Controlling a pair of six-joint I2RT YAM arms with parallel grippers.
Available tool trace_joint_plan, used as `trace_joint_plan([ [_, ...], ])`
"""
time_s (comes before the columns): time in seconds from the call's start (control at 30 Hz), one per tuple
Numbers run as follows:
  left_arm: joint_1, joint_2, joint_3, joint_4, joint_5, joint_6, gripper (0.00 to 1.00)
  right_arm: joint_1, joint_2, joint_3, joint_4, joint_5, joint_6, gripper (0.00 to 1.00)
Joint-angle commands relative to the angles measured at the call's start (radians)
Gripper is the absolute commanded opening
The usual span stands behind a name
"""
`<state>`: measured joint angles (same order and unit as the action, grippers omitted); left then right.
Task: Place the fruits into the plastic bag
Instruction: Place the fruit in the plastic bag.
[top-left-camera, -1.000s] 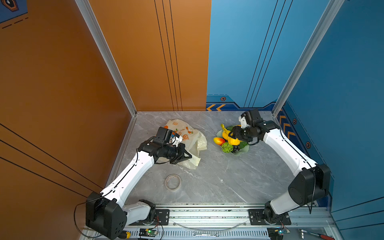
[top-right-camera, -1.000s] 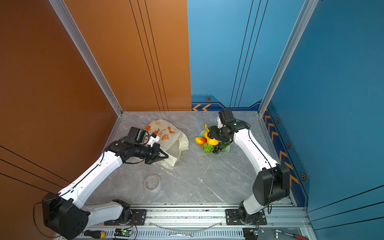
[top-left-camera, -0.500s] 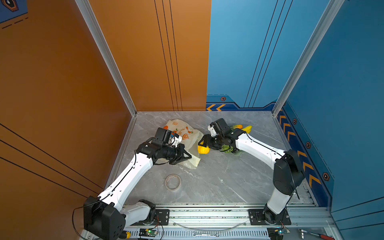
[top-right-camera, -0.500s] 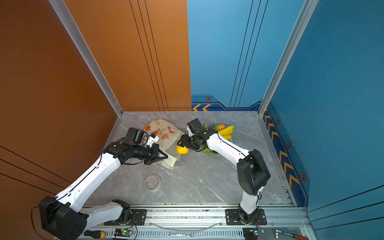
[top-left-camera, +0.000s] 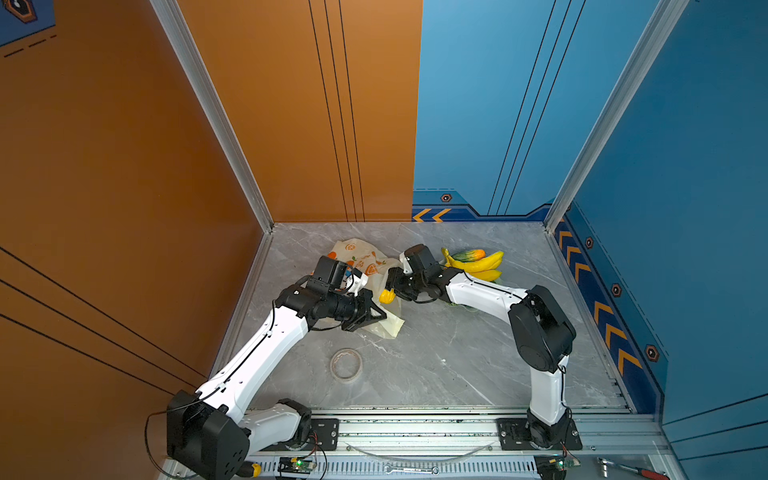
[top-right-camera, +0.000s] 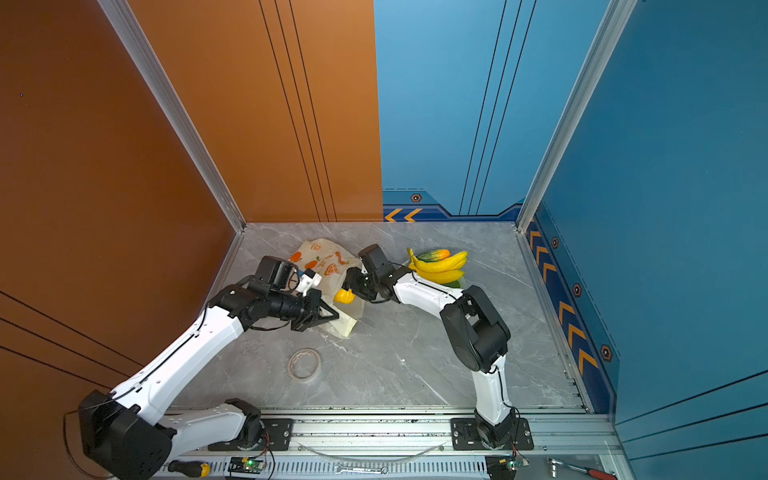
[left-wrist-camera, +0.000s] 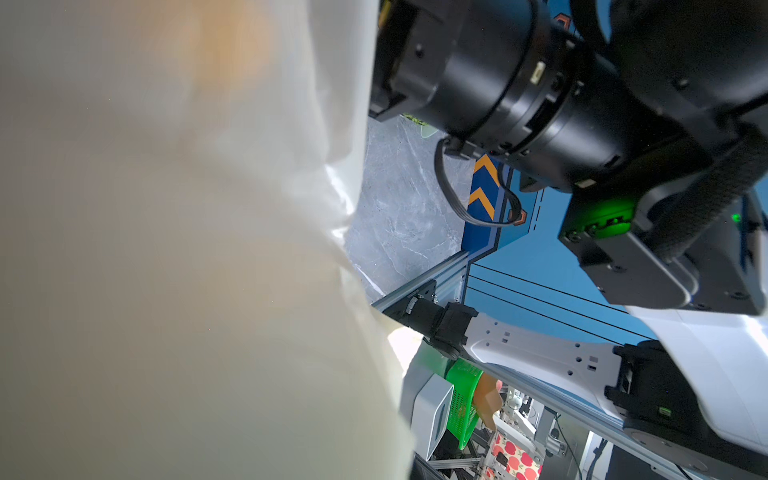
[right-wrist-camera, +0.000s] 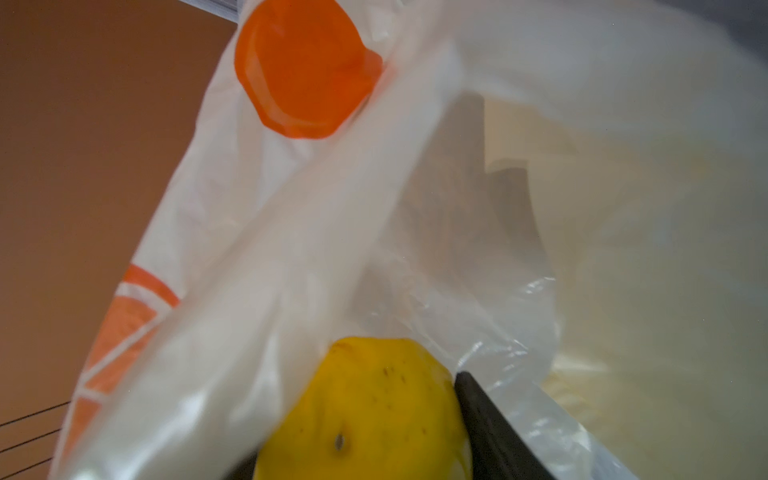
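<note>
2 robot arms meet over a grey marble table (top-left-camera: 436, 353), where a cream plastic bag (top-left-camera: 359, 257) printed in orange lies crumpled toward the back left corner in both top views. The left gripper (top-left-camera: 376, 316) is clenched on the bag's near edge, its black fingers drawn to a point with the film pinched between them. From the left wrist the plastic bag (left-wrist-camera: 166, 249) fills the left half of the frame as a pale blur, and the fingers themselves are hidden. The right gripper (top-left-camera: 390, 289) grasps a yellow fruit (top-left-camera: 386, 296), which hangs just beyond the left gripper's tips, over the cream film at the bag's edge. From the right wrist the yellow fruit (right-wrist-camera: 365, 407) sits between the fingers, with 1 dark finger (right-wrist-camera: 486, 419) pressed to its side. A band of the plastic bag (right-wrist-camera: 291, 232) crosses its other side and the pale inside opens ahead; whether the fruit has passed the rim cannot be told. Behind the right arm, well apart from the bag, bananas (top-left-camera: 478, 266) lie with a green-and-orange fruit (top-left-camera: 467, 254) touching their far side and a sliver of pale green dish (top-right-camera: 456, 284) showing beneath. A roll of tape (top-left-camera: 346, 363) lies flat nearer the front, apart from both grippers.
</note>
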<state>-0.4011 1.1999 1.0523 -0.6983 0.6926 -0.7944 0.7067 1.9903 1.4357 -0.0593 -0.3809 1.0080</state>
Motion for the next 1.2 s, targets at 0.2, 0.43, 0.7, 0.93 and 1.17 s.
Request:
trace_joint_plan([
  [0.2, -0.007, 0.024, -0.011, 0.214, 0.038, -0.14, 0.0, 0.05, 0.076, 0.066, 0.099, 0.05, 0.082, 0.6],
  [0.43, 0.01, 0.007, -0.091, 0.382, 0.068, -0.255, 0.0, 0.043, 0.129, 0.077, 0.09, 0.083, 0.107, 0.62],
  [0.7, 0.011, -0.022, -0.121, 0.358, 0.061, -0.244, 0.0, 0.037, 0.171, 0.102, 0.128, 0.099, 0.171, 0.62],
  [0.93, 0.027, -0.046, -0.141, 0.335, 0.069, -0.236, 0.0, 0.051, 0.228, 0.209, 0.089, 0.122, 0.174, 0.75],
  [1.17, 0.063, -0.065, -0.153, 0.319, 0.086, -0.224, 0.0, 0.056, 0.238, 0.258, 0.06, 0.128, 0.158, 1.0],
])
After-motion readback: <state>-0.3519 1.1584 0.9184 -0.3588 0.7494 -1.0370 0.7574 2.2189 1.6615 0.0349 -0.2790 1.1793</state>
